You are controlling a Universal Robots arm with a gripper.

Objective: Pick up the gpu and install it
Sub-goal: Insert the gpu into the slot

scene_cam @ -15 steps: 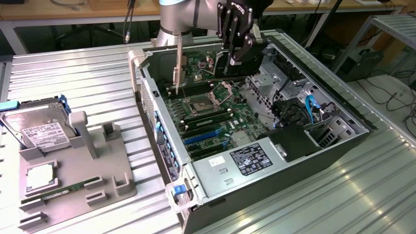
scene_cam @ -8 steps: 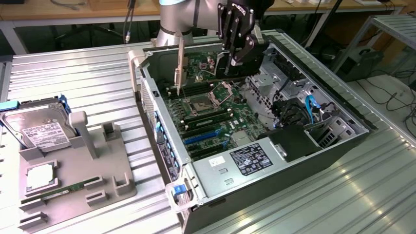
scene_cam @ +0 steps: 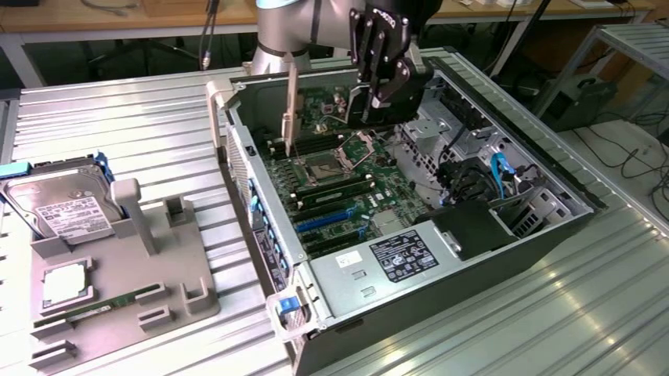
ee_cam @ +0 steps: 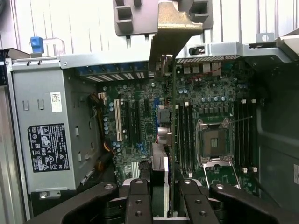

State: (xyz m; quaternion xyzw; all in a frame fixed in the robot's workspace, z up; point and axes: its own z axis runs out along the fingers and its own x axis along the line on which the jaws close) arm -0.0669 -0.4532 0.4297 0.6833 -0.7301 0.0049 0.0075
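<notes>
Gripping: gripper (scene_cam: 381, 102) was clamped on the gpu (ee_cam: 170, 42);
Gpu: hung on edge above the motherboard (scene_cam: 334, 196), inside the open computer case (scene_cam: 522, 258);
Bracket (scene_cam: 290, 110): silver, upright, at the card's end toward the exterior view's left

Bright, even light glares off the ribbed metal table (scene_cam: 502, 329), while the computer case (scene_cam: 554, 235) interior lies shadowed.

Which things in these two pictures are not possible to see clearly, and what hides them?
- Thin dark gpu card with pale metal bracket: wrist view, edge-on, faces hidden.
- Silver robot arm: exterior view, cut off by the top edge.
- Black label on the grey power supply: both views, print too small.
</notes>
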